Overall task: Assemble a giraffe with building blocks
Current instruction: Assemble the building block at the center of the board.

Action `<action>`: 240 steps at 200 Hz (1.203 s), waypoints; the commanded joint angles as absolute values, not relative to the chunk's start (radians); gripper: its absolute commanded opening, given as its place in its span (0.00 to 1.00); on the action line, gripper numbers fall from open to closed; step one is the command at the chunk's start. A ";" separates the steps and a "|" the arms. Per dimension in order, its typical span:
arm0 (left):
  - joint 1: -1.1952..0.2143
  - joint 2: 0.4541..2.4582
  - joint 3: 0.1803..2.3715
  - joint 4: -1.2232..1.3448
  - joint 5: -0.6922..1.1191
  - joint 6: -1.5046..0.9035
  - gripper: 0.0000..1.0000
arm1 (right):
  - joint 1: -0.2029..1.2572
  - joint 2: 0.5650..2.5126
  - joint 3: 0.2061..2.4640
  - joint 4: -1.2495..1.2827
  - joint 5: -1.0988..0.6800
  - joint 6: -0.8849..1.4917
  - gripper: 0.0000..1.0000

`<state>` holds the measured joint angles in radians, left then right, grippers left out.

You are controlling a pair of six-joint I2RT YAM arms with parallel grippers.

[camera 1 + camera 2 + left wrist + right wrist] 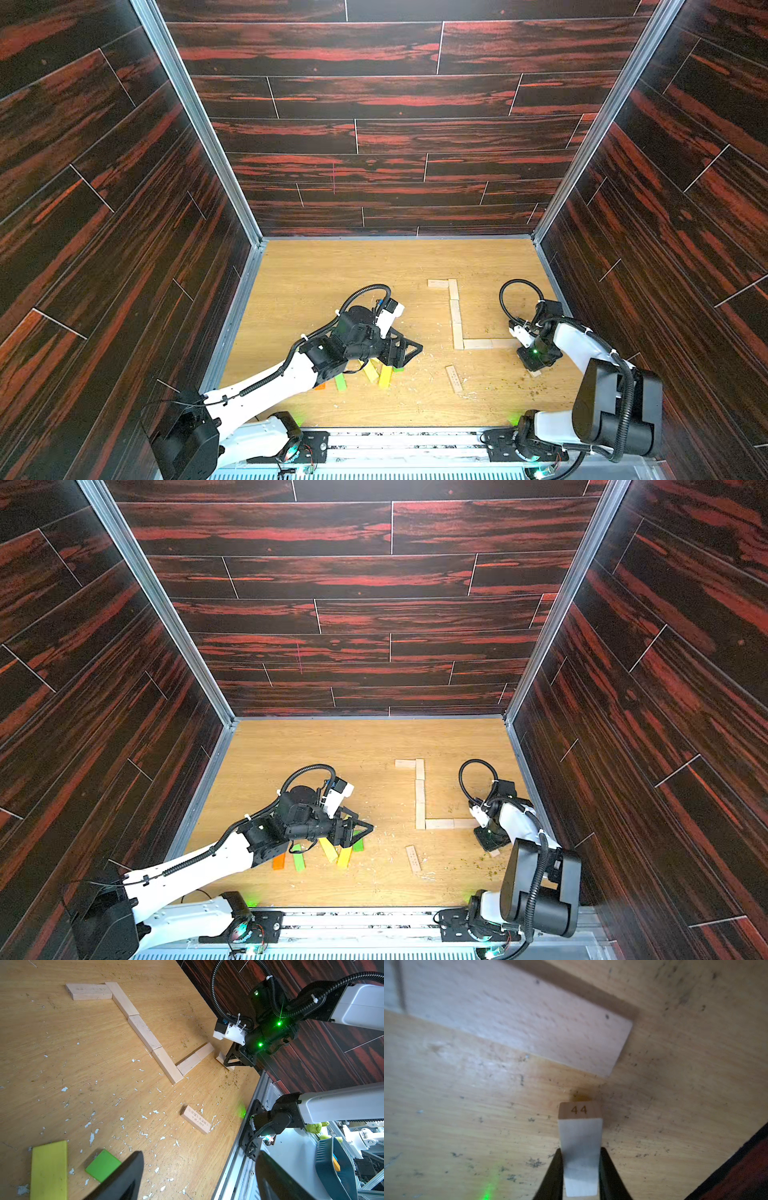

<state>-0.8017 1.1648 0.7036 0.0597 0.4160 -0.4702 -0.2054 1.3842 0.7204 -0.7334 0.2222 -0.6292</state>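
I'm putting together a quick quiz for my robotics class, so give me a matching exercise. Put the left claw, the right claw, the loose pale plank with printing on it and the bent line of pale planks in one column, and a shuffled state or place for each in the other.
Column one
1. left claw
2. right claw
3. printed pale plank
4. bent line of pale planks

Column two
A. shut on a pale plank marked 44
B. laid flat, each touching the next
C. open, at the coloured planks
D. lies alone, touching no other plank

Pairs: 1-C, 2-A, 3-D, 4-B
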 commanded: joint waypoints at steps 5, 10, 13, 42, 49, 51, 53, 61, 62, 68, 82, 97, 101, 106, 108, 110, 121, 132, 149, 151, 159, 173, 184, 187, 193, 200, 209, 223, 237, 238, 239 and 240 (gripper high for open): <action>-0.804 1.150 0.707 0.060 0.421 -0.449 0.87 | -0.210 1.394 0.725 -0.742 0.209 -0.634 0.13; -0.805 1.150 0.707 0.060 0.420 -0.449 0.87 | -0.210 1.401 0.730 -0.742 0.209 -0.630 0.14; -0.804 1.150 0.708 0.060 0.422 -0.449 0.87 | -0.210 1.404 0.732 -0.742 0.208 -0.629 0.14; -0.804 1.149 0.708 0.056 0.417 -0.446 0.87 | -0.211 1.434 0.758 -0.745 0.203 -0.602 0.21; -0.805 1.150 0.710 0.053 0.416 -0.445 0.88 | -0.210 1.439 0.762 -0.746 0.202 -0.600 0.21; -0.805 1.150 0.710 0.052 0.416 -0.445 0.88 | -0.210 1.440 0.763 -0.747 0.202 -0.600 0.21; -0.804 1.150 0.710 0.052 0.416 -0.445 0.88 | -0.210 1.442 0.764 -0.748 0.202 -0.600 0.22; -0.804 1.149 0.712 0.052 0.416 -0.443 0.88 | -0.211 1.445 0.767 -0.749 0.203 -0.600 0.22; -0.805 1.150 0.712 0.051 0.416 -0.443 0.88 | -0.210 1.445 0.767 -0.749 0.204 -0.600 0.22; -0.804 1.150 0.713 0.050 0.414 -0.442 0.88 | -0.211 1.448 0.768 -0.749 0.203 -0.600 0.22; -0.805 1.150 0.715 0.045 0.414 -0.440 0.88 | -0.211 1.451 0.770 -0.746 0.206 -0.598 0.24; -0.804 1.150 0.715 0.044 0.414 -0.439 0.88 | -0.209 1.457 0.773 -0.747 0.206 -0.594 0.27; -0.804 1.150 0.715 0.043 0.414 -0.438 0.88 | -0.209 1.459 0.774 -0.746 0.206 -0.592 0.27; -0.804 1.150 0.715 0.043 0.414 -0.439 0.88 | -0.209 1.461 0.776 -0.745 0.205 -0.591 0.28; -0.804 1.150 0.715 0.043 0.414 -0.438 0.88 | -0.209 1.463 0.776 -0.744 0.206 -0.591 0.28; -0.805 1.150 0.715 0.043 0.414 -0.439 0.88 | -0.209 1.464 0.777 -0.745 0.206 -0.590 0.29; -0.804 1.149 0.715 0.043 0.414 -0.439 0.88 | -0.207 1.471 0.781 -0.747 0.207 -0.589 0.29; -0.804 1.149 0.715 0.041 0.413 -0.437 0.88 | -0.208 1.476 0.784 -0.749 0.207 -0.588 0.30; -0.804 1.150 0.715 0.041 0.412 -0.437 0.88 | -0.205 1.482 0.785 -0.749 0.209 -0.589 0.31; -0.805 1.150 0.715 0.041 0.411 -0.437 0.88 | -0.205 1.482 0.784 -0.749 0.209 -0.589 0.31; -0.805 1.150 0.715 0.040 0.411 -0.436 0.88 | -0.205 1.484 0.783 -0.747 0.209 -0.589 0.32; -0.805 1.149 0.715 0.040 0.410 -0.435 0.88 | -0.203 1.488 0.781 -0.743 0.209 -0.589 0.34; -0.804 1.150 0.714 0.039 0.410 -0.434 0.88 | -0.200 1.491 0.779 -0.742 0.209 -0.590 0.37; -0.805 1.150 0.714 0.038 0.410 -0.434 0.88 | -0.199 1.492 0.779 -0.742 0.210 -0.591 0.37; -0.805 1.150 0.715 0.038 0.410 -0.434 0.88 | -0.199 1.494 0.779 -0.741 0.211 -0.591 0.38; -0.805 1.150 0.715 0.038 0.409 -0.434 0.88 | -0.197 1.497 0.781 -0.741 0.210 -0.590 0.38; -0.804 1.151 0.715 0.038 0.410 -0.434 0.88 | -0.197 1.498 0.782 -0.739 0.211 -0.589 0.38; -0.805 1.152 0.715 0.038 0.410 -0.433 0.88 | -0.197 1.505 0.788 -0.739 0.212 -0.588 0.38; -0.804 1.151 0.716 0.036 0.411 -0.433 0.88 | -0.196 1.510 0.793 -0.738 0.218 -0.586 0.38; -0.804 1.151 0.716 0.036 0.411 -0.433 0.88 | -0.196 1.511 0.793 -0.736 0.218 -0.586 0.37; -0.804 1.152 0.717 0.035 0.411 -0.433 0.88 | -0.196 1.511 0.793 -0.736 0.219 -0.586 0.37; -0.805 1.152 0.718 0.035 0.411 -0.433 0.88 | -0.196 1.511 0.794 -0.736 0.219 -0.586 0.37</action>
<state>-0.8017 1.1648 0.7040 0.0444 0.4114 -0.4519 -0.2012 1.4803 0.7654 -0.7319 0.2249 -0.5838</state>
